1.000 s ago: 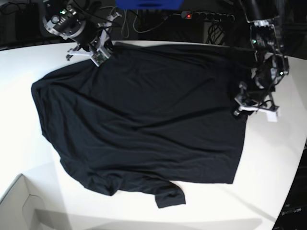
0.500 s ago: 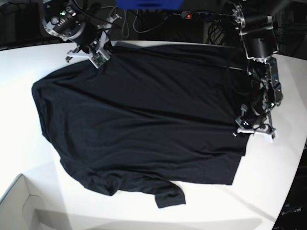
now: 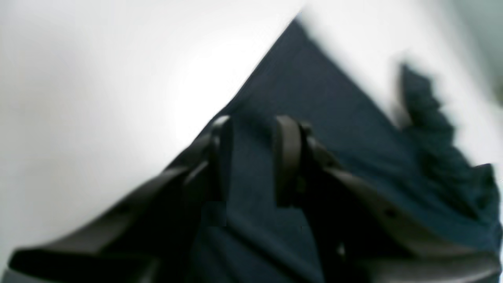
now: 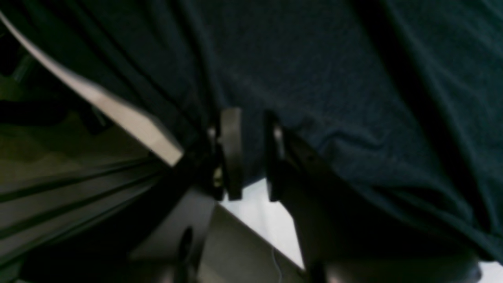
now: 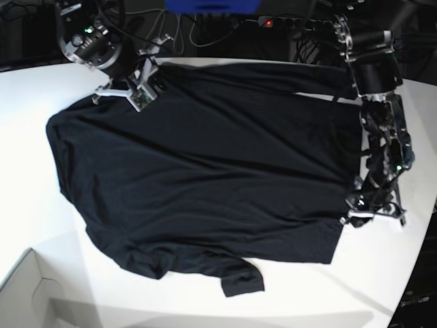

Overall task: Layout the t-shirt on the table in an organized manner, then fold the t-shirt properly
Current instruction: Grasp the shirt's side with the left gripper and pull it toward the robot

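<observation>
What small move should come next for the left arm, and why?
Probably draw the left claw from the table's near edge, toward the shirt's far right side: it is empty above the t-shirt's side hem, and that near corner already lies flat.

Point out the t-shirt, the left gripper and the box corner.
t-shirt (image 5: 205,178), base view, middle of the body.
left gripper (image 3: 253,157), left wrist view, gap between the fingertips, fabric there.
box corner (image 5: 27,294), base view, its white wall.

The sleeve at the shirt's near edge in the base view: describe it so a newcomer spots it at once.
Start from the white table and the black t-shirt spread on it. The sleeve is the small flap jutting from the near edge, the only part poking onto bare table there.
</observation>
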`<state>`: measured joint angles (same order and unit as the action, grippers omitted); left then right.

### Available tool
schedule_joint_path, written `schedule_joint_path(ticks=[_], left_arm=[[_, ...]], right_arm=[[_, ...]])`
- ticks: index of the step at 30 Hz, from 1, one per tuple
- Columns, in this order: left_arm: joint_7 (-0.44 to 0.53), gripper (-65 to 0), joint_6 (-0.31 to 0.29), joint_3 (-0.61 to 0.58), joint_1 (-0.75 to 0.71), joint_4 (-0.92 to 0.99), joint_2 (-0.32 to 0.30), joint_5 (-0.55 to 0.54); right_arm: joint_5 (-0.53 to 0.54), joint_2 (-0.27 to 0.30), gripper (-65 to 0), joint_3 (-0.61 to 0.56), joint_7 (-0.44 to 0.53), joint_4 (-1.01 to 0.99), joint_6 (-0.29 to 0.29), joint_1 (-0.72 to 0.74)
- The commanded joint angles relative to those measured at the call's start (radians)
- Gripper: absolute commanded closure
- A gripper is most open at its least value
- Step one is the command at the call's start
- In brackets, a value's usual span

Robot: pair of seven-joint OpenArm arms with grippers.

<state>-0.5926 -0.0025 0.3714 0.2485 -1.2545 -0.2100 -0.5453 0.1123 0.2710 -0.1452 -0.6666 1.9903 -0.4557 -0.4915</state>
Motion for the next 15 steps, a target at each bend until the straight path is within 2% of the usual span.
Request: schedule_joint_path(ticks=[1, 6, 10, 15], left_arm=[[-0.020, -17.7, -0.003, 0.005, -0.002, -0.050, -0.009, -0.005], [-0.134, -17.7, -0.003, 0.042, -0.140, -0.267, 0.013, -0.005], [-0.137, -17.7, -0.003, 0.073, -0.234, -0.276, 0.070, -0.005], [-0.145, -17.7, -0.003, 0.070, -0.301, -0.276, 0.080, -0.005]], right_arm=[[0.011, 0.006, -11.9, 0.003, 0.021, 0.022, -0.004, 0.000], [0.011, 0.004, -12.3, 0.003, 0.023, 0.042, -0.004, -0.009], [0.011, 0.004, -12.3, 0.003, 0.023, 0.042, -0.004, -0.011], [0.011, 0.007, -12.2, 0.005, 0.018, 0.040, -0.004, -0.011]])
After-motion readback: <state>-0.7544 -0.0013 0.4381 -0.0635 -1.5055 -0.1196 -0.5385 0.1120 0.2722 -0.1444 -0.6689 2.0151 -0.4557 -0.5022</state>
